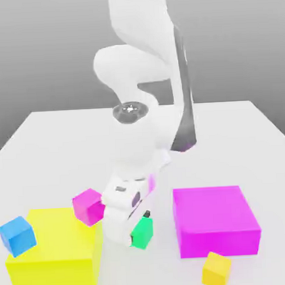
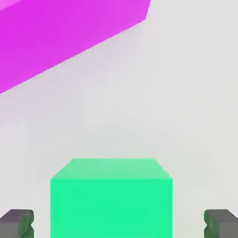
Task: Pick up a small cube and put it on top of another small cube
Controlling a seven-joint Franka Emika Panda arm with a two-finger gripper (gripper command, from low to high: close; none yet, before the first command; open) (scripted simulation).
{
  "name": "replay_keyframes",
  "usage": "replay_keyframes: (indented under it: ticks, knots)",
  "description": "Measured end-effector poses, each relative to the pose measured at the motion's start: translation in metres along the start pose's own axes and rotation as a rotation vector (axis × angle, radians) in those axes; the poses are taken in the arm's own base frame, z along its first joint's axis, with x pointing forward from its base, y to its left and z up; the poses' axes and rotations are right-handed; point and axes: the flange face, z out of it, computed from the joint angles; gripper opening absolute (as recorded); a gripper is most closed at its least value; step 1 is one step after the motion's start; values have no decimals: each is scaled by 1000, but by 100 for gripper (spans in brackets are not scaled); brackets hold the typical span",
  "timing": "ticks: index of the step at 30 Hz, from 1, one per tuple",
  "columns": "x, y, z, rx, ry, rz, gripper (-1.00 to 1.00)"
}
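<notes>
The small green cube (image 1: pixel 142 233) rests on the white table (image 1: pixel 238 134), in the gap between the big yellow block and the big magenta block. My gripper (image 1: pixel 136 229) is down over it, pointing at the table. In the hand view the green cube (image 2: pixel 111 200) sits between my two dark fingertips (image 2: pixel 17 223), and a strip of table shows on each side between pad and cube. The gripper (image 2: pixel 119 225) is open around the cube and does not touch it.
A big yellow block (image 1: pixel 53 255) lies at the exterior view's left, with a small blue cube (image 1: pixel 17 235) on top. A small magenta cube (image 1: pixel 87 205) sits at its far right corner. A big magenta block (image 1: pixel 215 220) lies right, a small yellow cube (image 1: pixel 217 269) in front of it.
</notes>
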Motion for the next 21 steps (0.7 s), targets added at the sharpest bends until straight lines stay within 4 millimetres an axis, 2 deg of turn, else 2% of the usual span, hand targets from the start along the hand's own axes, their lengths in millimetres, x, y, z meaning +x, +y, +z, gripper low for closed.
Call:
replay_keyframes:
  ticks: [6,13,16,19,21]
  knots:
    - [0,0,-1,2,-2,0,-100]
    - [0,1,-56,2,-1,2,-100]
    - [-7,-5,-56,37,-80,25,-100]
    - [-3,-14,-65,66,-145,10,-100]
    - [4,1,-88,71,-139,23,-100]
